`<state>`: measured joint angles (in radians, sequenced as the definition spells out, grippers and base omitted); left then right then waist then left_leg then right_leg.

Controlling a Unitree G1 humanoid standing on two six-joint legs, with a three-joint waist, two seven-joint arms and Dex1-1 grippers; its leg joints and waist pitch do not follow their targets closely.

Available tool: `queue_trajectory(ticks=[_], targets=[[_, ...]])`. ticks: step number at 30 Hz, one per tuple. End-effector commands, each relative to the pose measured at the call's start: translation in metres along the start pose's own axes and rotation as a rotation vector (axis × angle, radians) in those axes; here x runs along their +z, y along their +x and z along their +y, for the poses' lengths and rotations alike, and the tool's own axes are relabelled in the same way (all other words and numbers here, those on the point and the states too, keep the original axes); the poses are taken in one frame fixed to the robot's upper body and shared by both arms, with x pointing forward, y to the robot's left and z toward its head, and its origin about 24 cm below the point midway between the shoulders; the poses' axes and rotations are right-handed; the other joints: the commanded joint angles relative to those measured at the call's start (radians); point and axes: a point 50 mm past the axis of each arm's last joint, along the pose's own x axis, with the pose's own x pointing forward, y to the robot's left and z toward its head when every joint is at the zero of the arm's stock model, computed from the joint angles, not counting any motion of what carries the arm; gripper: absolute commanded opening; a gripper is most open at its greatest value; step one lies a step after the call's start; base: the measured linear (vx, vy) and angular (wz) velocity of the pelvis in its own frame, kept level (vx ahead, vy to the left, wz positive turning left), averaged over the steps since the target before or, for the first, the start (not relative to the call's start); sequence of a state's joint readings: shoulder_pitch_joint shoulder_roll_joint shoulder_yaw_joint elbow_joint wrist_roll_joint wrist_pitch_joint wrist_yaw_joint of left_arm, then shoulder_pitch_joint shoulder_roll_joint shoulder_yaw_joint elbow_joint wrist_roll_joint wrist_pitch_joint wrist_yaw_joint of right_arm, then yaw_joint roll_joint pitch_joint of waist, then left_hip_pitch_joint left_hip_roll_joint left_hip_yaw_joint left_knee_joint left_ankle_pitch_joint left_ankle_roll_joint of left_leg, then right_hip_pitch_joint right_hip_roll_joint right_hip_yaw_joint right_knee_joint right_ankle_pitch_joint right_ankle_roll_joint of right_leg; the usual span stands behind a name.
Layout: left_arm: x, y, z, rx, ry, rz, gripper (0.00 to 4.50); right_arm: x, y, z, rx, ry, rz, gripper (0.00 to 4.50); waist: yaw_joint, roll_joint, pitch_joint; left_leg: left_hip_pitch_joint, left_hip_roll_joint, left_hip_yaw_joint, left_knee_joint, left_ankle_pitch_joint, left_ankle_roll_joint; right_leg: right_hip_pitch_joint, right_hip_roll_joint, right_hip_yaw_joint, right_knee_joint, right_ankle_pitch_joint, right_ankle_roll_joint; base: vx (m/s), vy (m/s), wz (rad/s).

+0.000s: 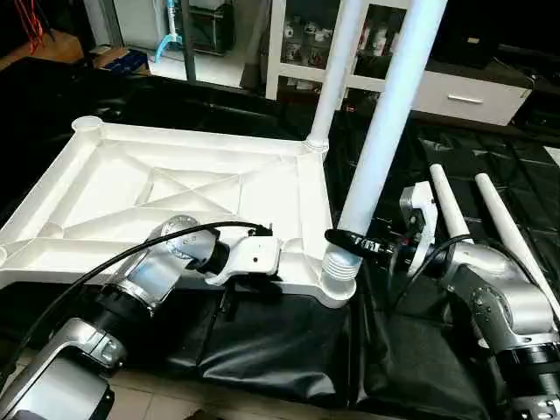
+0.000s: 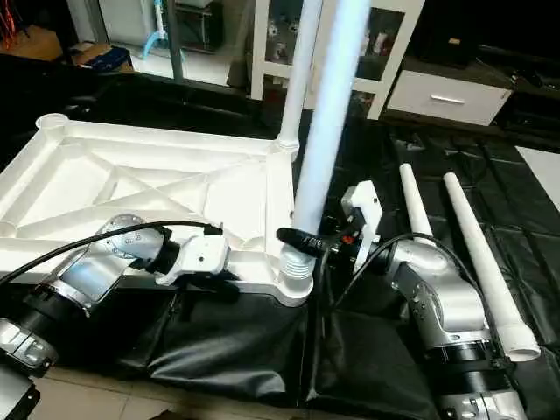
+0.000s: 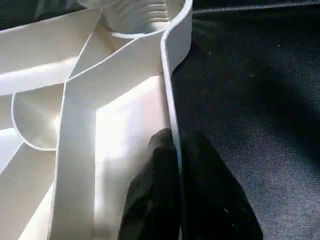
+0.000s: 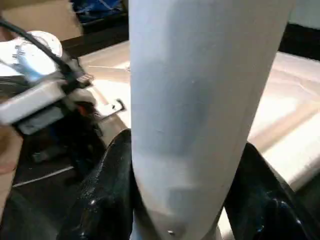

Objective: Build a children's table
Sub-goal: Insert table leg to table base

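The white table top (image 1: 175, 188) lies upside down on black cloth, its X-ribs facing up. One white leg (image 1: 332, 79) stands in the far right corner socket. A second leg (image 1: 385, 131) stands in the near right socket, and my right gripper (image 1: 350, 241) is shut on it just above its ribbed base; its black fingers (image 4: 105, 185) wrap both sides of the tube. My left gripper (image 3: 175, 145) is pinched on the top's near rim, one finger inside and one outside the thin wall. Two loose legs (image 2: 416, 206) (image 2: 481, 262) lie on the cloth to the right.
Black cloth (image 1: 280, 350) covers the work surface and hangs over its near edge. A white glass-door cabinet with a drawer unit (image 1: 455, 87) stands behind. A cable runs along my left forearm (image 1: 131, 280). Bare floor shows at the front.
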<state>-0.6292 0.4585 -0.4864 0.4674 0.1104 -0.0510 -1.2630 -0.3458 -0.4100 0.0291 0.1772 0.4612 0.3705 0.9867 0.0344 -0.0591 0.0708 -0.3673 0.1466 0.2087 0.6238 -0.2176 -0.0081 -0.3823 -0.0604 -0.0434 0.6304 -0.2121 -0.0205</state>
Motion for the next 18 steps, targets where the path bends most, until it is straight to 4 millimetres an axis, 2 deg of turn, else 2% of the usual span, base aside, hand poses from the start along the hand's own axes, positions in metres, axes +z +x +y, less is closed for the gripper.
queue_trajectory(ticks=[1,2,4,10,11,15,16,17,18], targets=[[-0.004,0.004,-0.003,-0.028,-0.012,0.011,0.01,0.004,-0.003,-0.002,-0.008,-0.017,-0.004,1.88,-0.002,0.01,-0.052,0.024,0.104,-0.051,-0.095,-0.197,-0.017,0.022,-0.112,0.062,-0.082,-0.161,-0.261,0.0,0.0,0.0],[-0.003,0.004,-0.004,-0.027,-0.02,0.0,0.01,0.002,-0.003,-0.001,0.001,-0.009,0.003,1.88,-0.003,0.003,-0.051,0.024,0.105,-0.05,-0.095,-0.198,-0.013,0.022,-0.113,0.062,-0.083,-0.168,-0.258,0.0,0.0,0.0],[-0.002,0.005,-0.004,-0.02,-0.023,-0.011,0.01,0.0,-0.003,0.001,0.009,-0.008,0.011,1.88,-0.002,0.008,-0.048,0.024,0.105,-0.051,-0.096,-0.204,-0.011,0.02,-0.115,0.063,-0.086,-0.194,-0.255,0.0,0.0,0.0],[0.001,0.006,-0.004,-0.009,-0.049,-0.072,0.01,-0.007,0.001,0.005,0.024,0.004,0.016,1.88,-0.003,0.008,-0.045,0.024,0.106,-0.055,-0.1,-0.241,-0.023,0.016,-0.116,0.063,-0.094,-0.266,-0.235,0.0,0.0,0.0],[0.004,0.006,-0.003,0.008,-0.066,-0.129,0.01,-0.009,0.002,0.006,0.031,0.002,0.019,1.88,-0.003,0.008,-0.044,0.023,0.107,-0.054,-0.099,-0.24,-0.023,0.016,-0.118,0.064,-0.094,-0.268,-0.237,0.0,0.0,0.0],[0.006,0.006,-0.003,0.023,-0.063,-0.165,0.01,-0.01,0.003,0.005,0.026,0.0,0.017,1.88,-0.004,0.009,-0.043,0.021,0.105,-0.054,-0.099,-0.222,-0.011,0.016,-0.117,0.065,-0.095,-0.27,-0.231,0.0,0.0,0.0],[0.006,0.006,-0.003,0.021,-0.062,-0.168,0.01,-0.009,0.003,0.005,0.025,-0.002,0.018,1.88,-0.006,-0.007,-0.042,0.019,0.105,-0.052,-0.1,-0.219,-0.004,0.016,-0.116,0.065,-0.097,-0.275,-0.229,0.0,0.0,0.0],[0.005,0.006,-0.004,0.021,-0.062,-0.171,0.01,-0.009,0.002,0.005,0.024,-0.005,0.018,1.88,-0.003,0.003,-0.041,0.019,0.106,-0.053,-0.099,-0.206,0.002,0.015,-0.119,0.065,-0.096,-0.282,-0.226,0.0,0.0,0.0],[0.005,0.006,-0.004,0.019,-0.062,-0.173,0.01,-0.009,0.002,0.004,0.023,-0.008,0.016,1.88,-0.004,0.002,-0.041,0.02,0.106,-0.053,-0.1,-0.206,0.002,0.014,-0.118,0.065,-0.097,-0.284,-0.224,0.0,0.0,0.0]])
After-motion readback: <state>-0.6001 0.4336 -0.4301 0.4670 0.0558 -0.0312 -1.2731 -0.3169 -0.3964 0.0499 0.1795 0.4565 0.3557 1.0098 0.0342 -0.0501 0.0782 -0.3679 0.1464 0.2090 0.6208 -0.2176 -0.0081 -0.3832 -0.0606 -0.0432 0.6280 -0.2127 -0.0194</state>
